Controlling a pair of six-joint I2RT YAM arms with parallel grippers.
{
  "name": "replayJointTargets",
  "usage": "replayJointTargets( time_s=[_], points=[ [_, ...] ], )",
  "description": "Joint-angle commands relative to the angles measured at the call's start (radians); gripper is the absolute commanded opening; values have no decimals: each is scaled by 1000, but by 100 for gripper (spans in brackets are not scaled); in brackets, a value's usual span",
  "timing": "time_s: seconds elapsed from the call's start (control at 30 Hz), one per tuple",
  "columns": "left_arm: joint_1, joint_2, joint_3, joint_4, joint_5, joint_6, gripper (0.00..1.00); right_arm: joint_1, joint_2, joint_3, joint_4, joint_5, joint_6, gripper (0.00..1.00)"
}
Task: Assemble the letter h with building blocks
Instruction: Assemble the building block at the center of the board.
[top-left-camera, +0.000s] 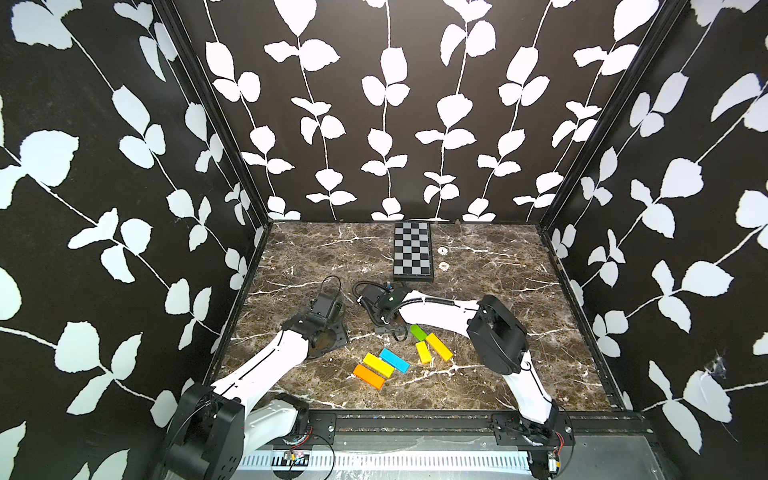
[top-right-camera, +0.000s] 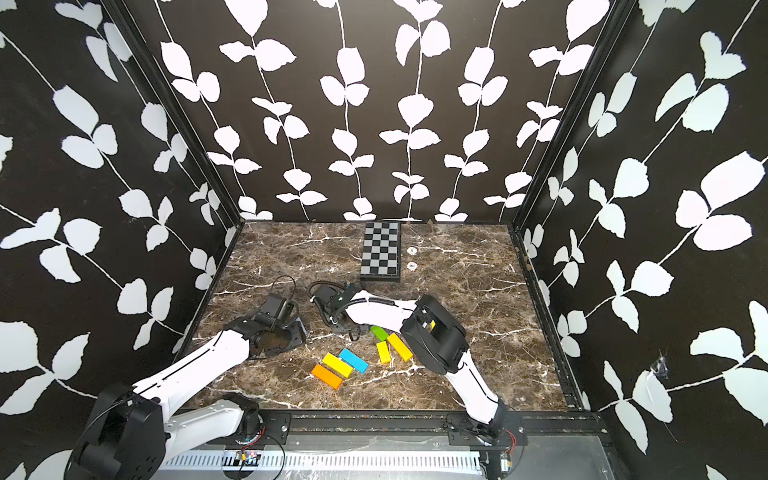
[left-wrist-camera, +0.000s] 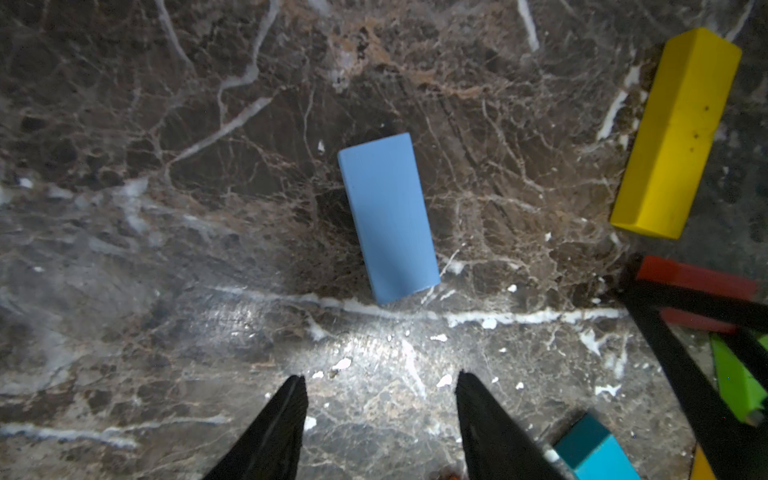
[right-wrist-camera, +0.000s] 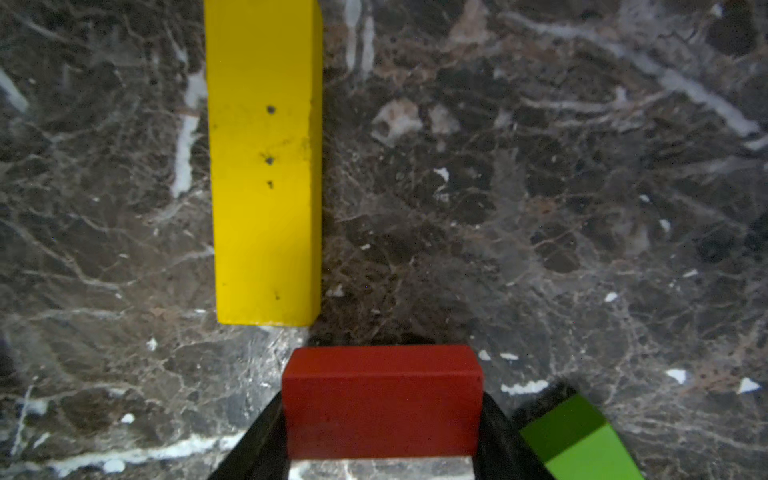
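My right gripper (right-wrist-camera: 382, 436) is clenched on a short red-orange painted block (right-wrist-camera: 382, 390), with a long yellow painted bar (right-wrist-camera: 266, 166) just ahead, off to one side. My left gripper (left-wrist-camera: 380, 380) stands released and empty, a pale-blue painted block (left-wrist-camera: 388, 216) lying ahead of it. This looks like laying the h's crossbar. Next, butt red squarely against yellow's flank.

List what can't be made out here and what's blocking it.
Hidden: red block, under the wrist of the right arm in both top views; only wrist views show it, in the right hand.
Hidden: pale blue block, absent from both top views, apparently under the left arm.
Cut off: green block, overlapped by the right arm in both top views, clipped by the picture edge in the right wrist view.
Too small: round markers beside the checkered board, unreadable.
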Motion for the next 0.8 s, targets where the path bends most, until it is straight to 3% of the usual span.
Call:
replayJointTargets(
  time_s=[0.0, 0.4, 0.47, 0.53, 0.6, 0.77],
  points=[
    [3, -23, -16, 8, -7, -4, 60, 9, 23, 49, -30, -2, 41, 25],
    [3, -21, -14, -2, -3, 8, 61, 9, 83, 125, -79, -17, 77, 27],
    [3, -22, -14, -2, -4, 8, 61, 9, 92, 136, -88, -23, 77, 35],
    [3, -23, -14, -2, -5, 8, 62, 9, 99, 144, -90, -32, 74, 55],
    [3, -22, -14, -2, -4, 9, 62, 9, 101, 142, -81, -40, 69, 68],
    [3, -21, -11, -5, -5, 8, 62, 7, 99, 142, -77, -39, 65, 65]
  ],
)
